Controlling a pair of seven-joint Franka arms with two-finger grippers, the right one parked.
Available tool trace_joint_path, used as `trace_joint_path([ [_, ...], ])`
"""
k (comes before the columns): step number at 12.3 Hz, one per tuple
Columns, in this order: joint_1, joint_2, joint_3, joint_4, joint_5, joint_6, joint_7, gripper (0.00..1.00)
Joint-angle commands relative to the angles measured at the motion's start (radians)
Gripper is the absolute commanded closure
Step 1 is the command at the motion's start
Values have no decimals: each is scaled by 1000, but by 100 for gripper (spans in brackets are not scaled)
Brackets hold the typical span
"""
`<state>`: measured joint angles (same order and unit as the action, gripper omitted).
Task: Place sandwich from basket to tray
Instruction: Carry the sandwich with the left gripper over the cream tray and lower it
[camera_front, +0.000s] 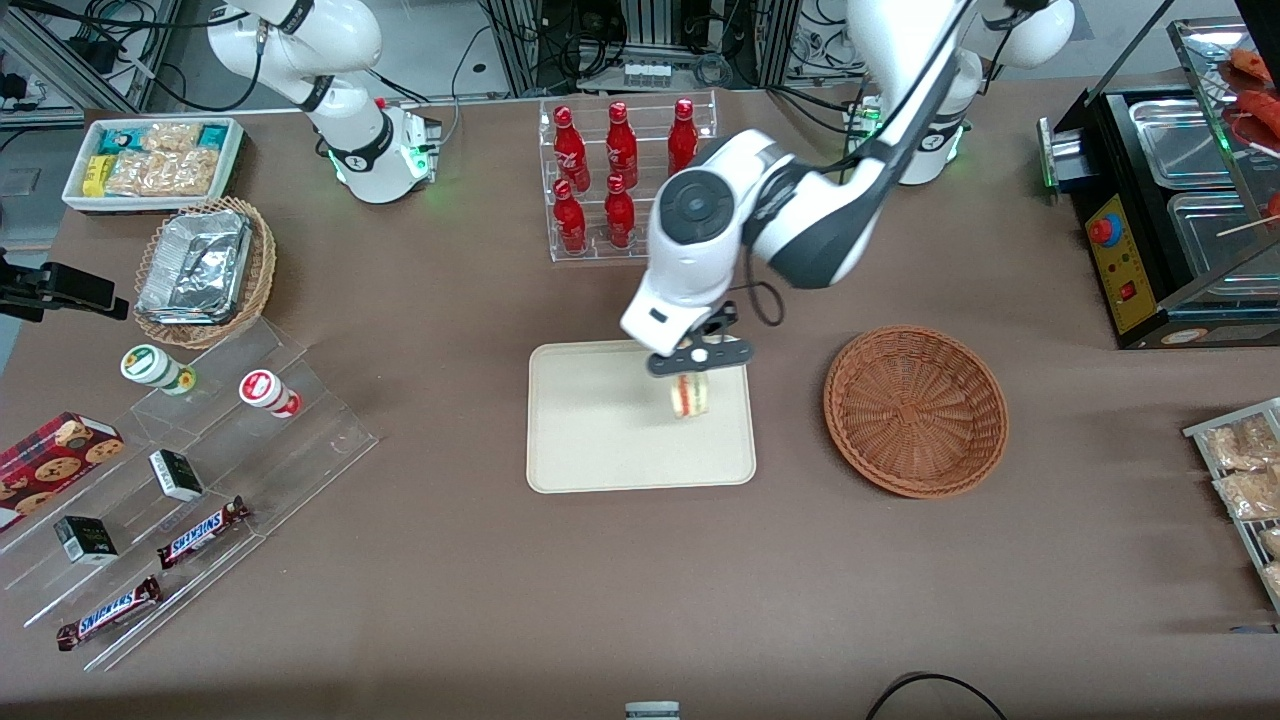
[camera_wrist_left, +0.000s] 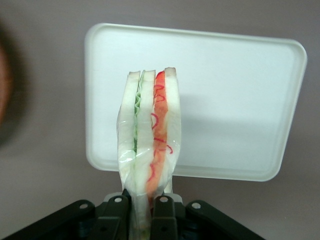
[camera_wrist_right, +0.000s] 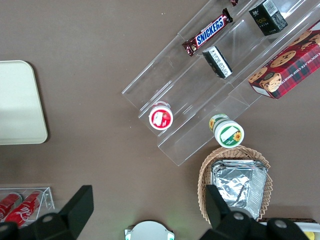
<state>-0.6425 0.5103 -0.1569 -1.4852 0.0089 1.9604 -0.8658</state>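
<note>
the sandwich (camera_front: 690, 395), a wrapped wedge of white bread with red-orange and green filling, hangs over the tray (camera_front: 600, 440), pinched at one end between the clenched jaws of the left arm's gripper (camera_front: 692, 372). in the left wrist view the sandwich (camera_wrist_left: 149, 135) stands out straight from the gripper (camera_wrist_left: 145, 210), its long axis running away from the jaws and its layers on edge, with the pale surface of the tray (camera_wrist_left: 235, 100) spread beneath it. the sandwich's free end hangs well clear of the tray.

in the front view the load sits over the part of the tray nearest the basket (camera_front: 915, 410), close to the rim on that side and toward the edge facing the bottle rack (camera_front: 625, 175). the basket, reddish-brown wicker, lies bare on the tabletop (camera_front: 450, 600) toward the working arm's end, near the tray but apart from it.

the carry looks nearly done; what seems left is the set-down. since the sandwich points straight out from the jaws and the tray lies directly along that line, a plain lowering should land it, though a wedge put down on its narrow end will likely tip flat once released, so room inward from the rim matters.
</note>
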Motion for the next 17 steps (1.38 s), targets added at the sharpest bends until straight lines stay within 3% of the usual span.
trace_joint_path([
  [1,-19,108,8,75,-15,75,73,100],
  [6,-48,250,10,114,-7,161,48,100],
  [14,-71,292,13,112,13,196,21,100],
  [16,-71,297,14,111,13,224,21,88],
  [17,-71,295,14,111,13,224,19,52],
])
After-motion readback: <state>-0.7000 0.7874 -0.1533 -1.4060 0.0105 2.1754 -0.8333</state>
